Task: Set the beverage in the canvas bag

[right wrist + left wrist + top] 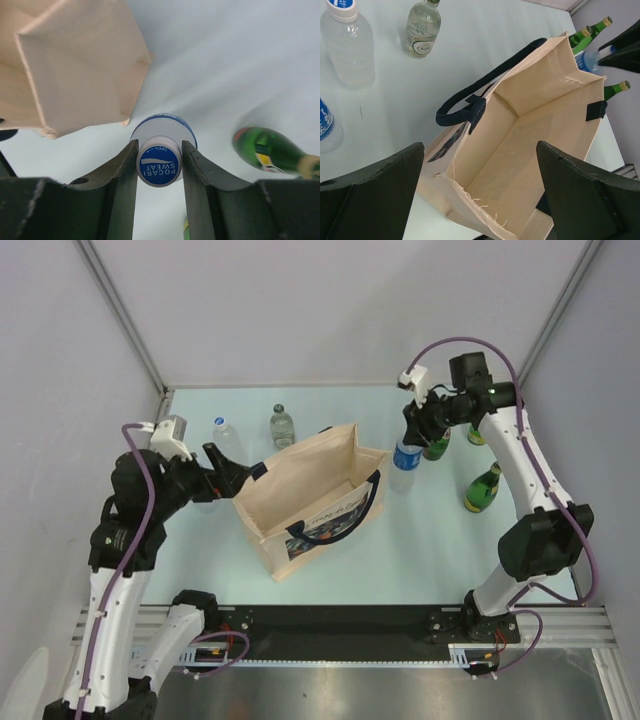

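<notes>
On the beverage bottle [162,125], the blue cap [159,165] reads "POCARI SWEAT", upside down in the right wrist view, with "OPEN" and an arrow at its 12 o'clock edge. The glass bottle's label [420,46] is illegible.

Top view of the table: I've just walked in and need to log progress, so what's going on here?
The right pincer grips the top of a blue-capped clear plastic Pocari Sweat bottle, which is upright just beside the beige canvas bag with navy handles. The left pincer is wide open at the bag's mouth, near one handle, holding nothing. The bag looks empty inside, so the drink isn't in yet.
</notes>
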`<action>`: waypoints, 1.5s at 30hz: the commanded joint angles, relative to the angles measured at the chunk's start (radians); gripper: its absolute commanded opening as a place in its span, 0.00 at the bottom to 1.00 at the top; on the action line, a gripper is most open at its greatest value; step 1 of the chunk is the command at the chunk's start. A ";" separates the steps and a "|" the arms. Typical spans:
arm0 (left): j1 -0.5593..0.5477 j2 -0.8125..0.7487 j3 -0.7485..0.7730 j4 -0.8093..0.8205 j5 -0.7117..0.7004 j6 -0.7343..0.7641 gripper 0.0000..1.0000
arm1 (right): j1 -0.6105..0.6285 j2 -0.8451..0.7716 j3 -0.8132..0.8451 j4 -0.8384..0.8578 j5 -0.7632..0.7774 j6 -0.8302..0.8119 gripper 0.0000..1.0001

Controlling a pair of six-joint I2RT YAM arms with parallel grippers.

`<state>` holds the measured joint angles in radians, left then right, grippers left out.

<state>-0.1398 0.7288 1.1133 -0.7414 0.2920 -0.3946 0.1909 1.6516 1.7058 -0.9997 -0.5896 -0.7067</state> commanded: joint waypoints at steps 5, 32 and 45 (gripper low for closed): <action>0.005 0.070 0.022 0.048 0.108 0.043 1.00 | -0.019 -0.139 0.307 -0.002 0.027 0.038 0.00; -0.247 0.290 0.056 -0.003 -0.175 0.250 0.73 | 0.286 -0.064 0.802 0.015 0.074 0.171 0.00; -0.253 0.230 0.074 0.031 -0.027 0.269 0.00 | 0.450 -0.061 0.798 0.012 0.074 0.200 0.00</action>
<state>-0.3843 1.0084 1.1431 -0.7631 0.1913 -0.1322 0.6022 1.6436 2.4317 -1.1473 -0.5049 -0.5152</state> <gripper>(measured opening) 0.022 0.405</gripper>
